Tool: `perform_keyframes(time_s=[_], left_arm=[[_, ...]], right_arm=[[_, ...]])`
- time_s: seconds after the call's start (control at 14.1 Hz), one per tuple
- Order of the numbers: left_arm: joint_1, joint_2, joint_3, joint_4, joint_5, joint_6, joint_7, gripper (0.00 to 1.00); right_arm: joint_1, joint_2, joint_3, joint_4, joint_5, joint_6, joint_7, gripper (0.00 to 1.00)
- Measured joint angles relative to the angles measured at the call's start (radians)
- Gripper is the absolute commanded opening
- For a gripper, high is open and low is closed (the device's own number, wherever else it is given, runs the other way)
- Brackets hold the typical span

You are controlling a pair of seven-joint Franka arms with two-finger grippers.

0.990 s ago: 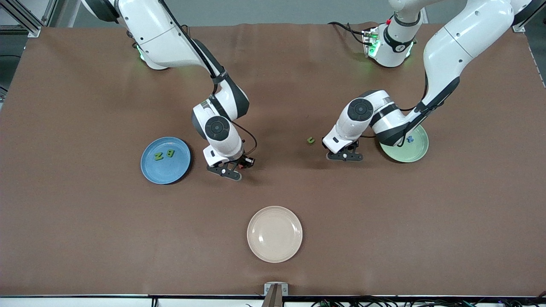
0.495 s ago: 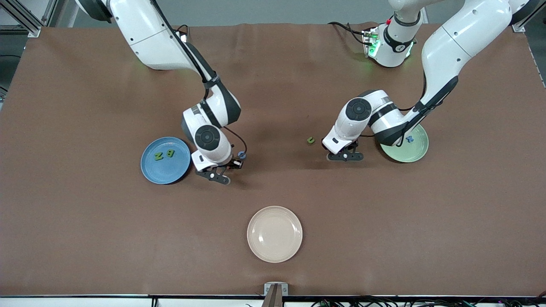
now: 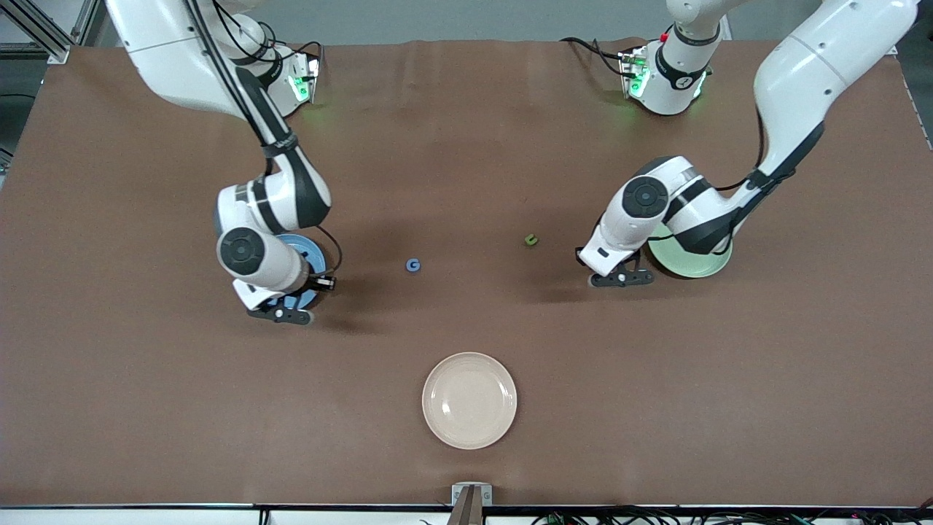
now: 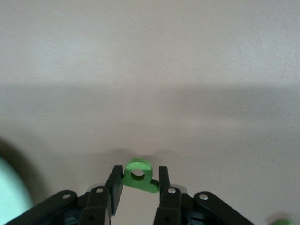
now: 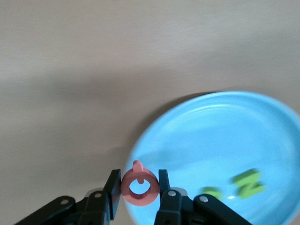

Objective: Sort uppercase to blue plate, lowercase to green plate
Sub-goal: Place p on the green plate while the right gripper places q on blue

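- The right gripper [image 5: 137,187] is clenched on the pink-red foam capital Q [image 5: 138,186], which sits upright between its 2 black jaws.
- Since 1 second ago the right arm has swung from mid-table toward its own end, so the right gripper now hangs over the rim of the round medium-blue ribbed plate [image 5: 262,136]; the plate's edge lies directly under the jaws.
- 2 green foam capitals, N [image 5: 247,182] and B [image 5: 212,192], lie in that plate, past the jaws toward its middle.
- That swing uncovered the small blue foam capital G [image 3: 413,265], lying on the brown table [image 3: 466,146] well clear of both grippers.
- The left gripper [image 4: 137,180] grasps the green foam lowercase p [image 4: 138,175] between its jaws.
- It has shifted toward the round pale mint-green plate [image 3: 711,264] and hangs over bare table just beside the rim; the blue x seen in that plate earlier is now hidden by the arm.
- The green foam lowercase u [image 3: 532,240] lies untouched on the table, apart from the left jaws.
- Judgement: both carries look nearly done, with G and u left to sort; the blue m is not visible.
- A round cream plate [image 3: 469,400] sits empty, nearer the front camera.
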Motion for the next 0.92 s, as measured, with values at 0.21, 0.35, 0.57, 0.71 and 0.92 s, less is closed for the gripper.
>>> perform_keyframes(time_s=[0.21, 0.35, 0.57, 0.71, 0.92], left_arm=[[0.170, -0.002, -0.115, -0.018, 0.000, -0.070, 0.094, 0.17], [0.268, -0.002, -0.155, -0.057, 0.000, -0.075, 0.166, 0.17], [0.403, -0.002, -0.192, -0.120, 0.000, -0.075, 0.272, 0.17], [0.459, -0.002, -0.196, -0.147, 0.006, -0.074, 0.322, 0.17], [0.513, -0.002, -0.196, -0.180, 0.057, -0.073, 0.366, 0.17]], right_arm=[[-0.050, -0.011, 0.000, -0.058, 0.000, 0.011, -0.065, 0.02], [-0.051, -0.011, 0.002, -0.089, 0.000, 0.022, -0.066, 0.07], [-0.062, -0.011, 0.002, -0.107, 0.000, 0.024, -0.066, 1.00], [-0.081, -0.011, 0.001, -0.108, 0.000, 0.021, -0.066, 1.00], [-0.089, -0.018, 0.004, -0.101, 0.000, 0.004, -0.066, 1.00]])
